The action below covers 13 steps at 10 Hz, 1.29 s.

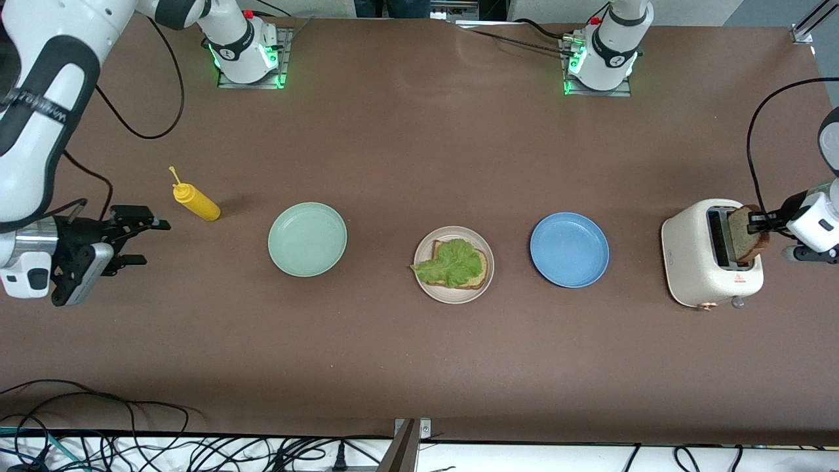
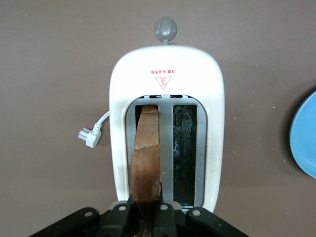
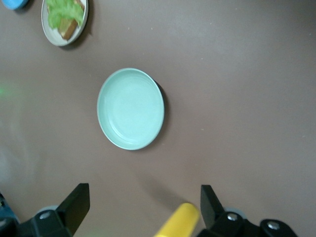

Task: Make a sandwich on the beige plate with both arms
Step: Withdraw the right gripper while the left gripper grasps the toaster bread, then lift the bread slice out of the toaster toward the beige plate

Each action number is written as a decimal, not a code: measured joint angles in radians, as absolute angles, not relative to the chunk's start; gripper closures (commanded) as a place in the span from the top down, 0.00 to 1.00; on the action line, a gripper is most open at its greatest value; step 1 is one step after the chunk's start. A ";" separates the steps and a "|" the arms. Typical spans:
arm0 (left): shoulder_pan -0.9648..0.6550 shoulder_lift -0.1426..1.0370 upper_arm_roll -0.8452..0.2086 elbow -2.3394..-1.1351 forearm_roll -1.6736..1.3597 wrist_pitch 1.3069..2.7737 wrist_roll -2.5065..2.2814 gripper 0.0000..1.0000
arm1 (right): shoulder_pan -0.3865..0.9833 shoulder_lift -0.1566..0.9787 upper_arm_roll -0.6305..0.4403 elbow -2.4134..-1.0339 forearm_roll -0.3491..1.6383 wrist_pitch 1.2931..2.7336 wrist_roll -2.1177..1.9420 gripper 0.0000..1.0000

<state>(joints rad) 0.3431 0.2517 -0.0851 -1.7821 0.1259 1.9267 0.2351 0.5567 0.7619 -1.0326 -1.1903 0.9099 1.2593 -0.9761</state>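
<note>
The beige plate (image 1: 453, 264) sits mid-table with one bread slice (image 1: 483, 267) on it and a green lettuce leaf (image 1: 449, 263) on top; it also shows in the right wrist view (image 3: 49, 32). My left gripper (image 1: 760, 221) is shut on a second bread slice (image 1: 744, 235) that stands partly in a slot of the white toaster (image 1: 695, 259). In the left wrist view the slice (image 2: 146, 158) rises from the toaster (image 2: 212, 108) between the fingers. My right gripper (image 1: 145, 241) is open and empty, over the table at the right arm's end, beside the yellow bottle.
A yellow mustard bottle (image 1: 196, 202) stands near my right gripper. A mint green plate (image 1: 307, 238) and a blue plate (image 1: 569, 249) flank the beige plate. The toaster's loose plug (image 2: 89, 136) lies beside it. Cables hang at the table's near edge.
</note>
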 measured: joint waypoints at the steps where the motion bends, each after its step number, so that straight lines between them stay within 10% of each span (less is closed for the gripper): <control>1: 0.343 0.237 -0.098 -1.750 0.126 1.873 0.244 0.00 | 0.560 0.758 -1.038 -1.170 0.910 1.233 -0.865 0.99; 13: 0.186 0.260 -0.388 -1.559 -0.025 1.586 -0.048 0.00 | 0.566 0.723 -1.060 -0.972 0.763 1.126 -0.234 1.00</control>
<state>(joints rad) 0.1857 0.2598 -0.3875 -1.5588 -0.0250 1.5864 -0.0484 0.5665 0.7227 -1.0601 -0.9723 0.7626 1.1257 -0.2344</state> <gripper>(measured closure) 0.907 0.000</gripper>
